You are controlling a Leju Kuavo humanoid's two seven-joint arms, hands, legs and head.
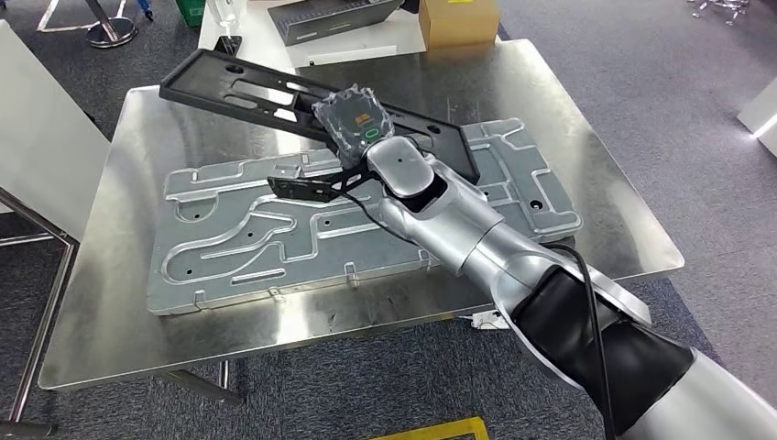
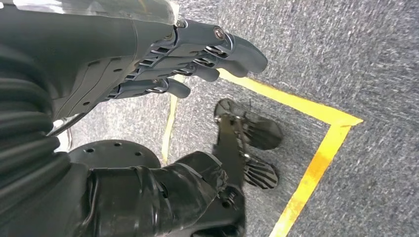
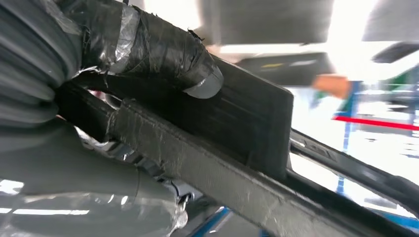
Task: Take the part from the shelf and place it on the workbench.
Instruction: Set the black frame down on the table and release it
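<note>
Right hand (image 1: 353, 124) clamped on long black frame (image 1: 238, 92) over tabletop (image 1: 128, 321); looks stiff, light, unwieldy, best held mid-span. Left hand (image 2: 163, 64) hanging loose, fingers apart, holding nothing.

Large stamped grey metal plate (image 1: 366, 220) lying flat across a steel table. Cardboard box (image 1: 457, 20) on a white table (image 1: 266, 37) behind, beside a grey laptop (image 1: 334, 18). White panel (image 1: 41, 137) standing at left. Chrome stand base (image 1: 110, 32) on grey carpet (image 1: 660, 82). Yellow floor tape (image 2: 316, 163) forming a corner on carpet.
</note>
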